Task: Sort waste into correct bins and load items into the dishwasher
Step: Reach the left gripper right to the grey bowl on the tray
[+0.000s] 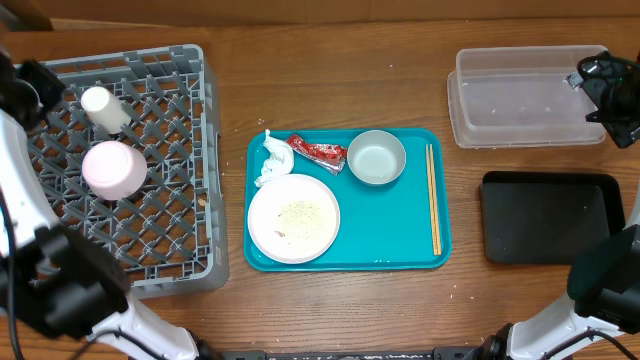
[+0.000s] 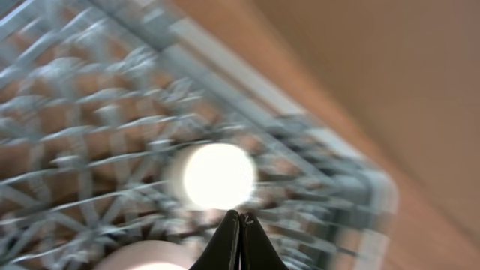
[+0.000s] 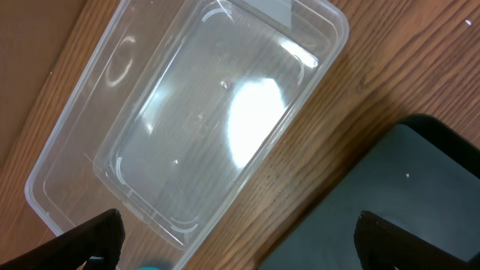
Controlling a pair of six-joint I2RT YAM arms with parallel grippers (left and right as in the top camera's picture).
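At the left of the table, the grey dish rack (image 1: pixel 165 225) holds two items: the small white cup (image 1: pixel 100 105) in its far-left part and, just beside it, a larger round cup (image 1: pixel 115 168) that looks pale pink in this light. My left gripper (image 2: pixel 240 223) hangs above the rack with its fingers pressed together and nothing between them. Its wrist view is blurred, and the cup shows as a bright disc just beyond the tips. Centre: the teal tray (image 1: pixel 395 235) carries the crumpled napkin (image 1: pixel 270 160), the red wrapper (image 1: pixel 318 152) just beside it, the metal bowl (image 1: pixel 376 157), the large white plate (image 1: pixel 293 217) scattered with rice crumbs (image 1: pixel 298 212), and the chopsticks (image 1: pixel 433 198) along its right side. Right: the clear tub (image 1: pixel 525 98) lies farther back and the black tray (image 1: pixel 550 217) nearer, close together but not touching. My right gripper (image 3: pixel 238 225) — fingers spread wide, holding nothing — hovers over the tub's right end, where the wrist view shows both bins below it.
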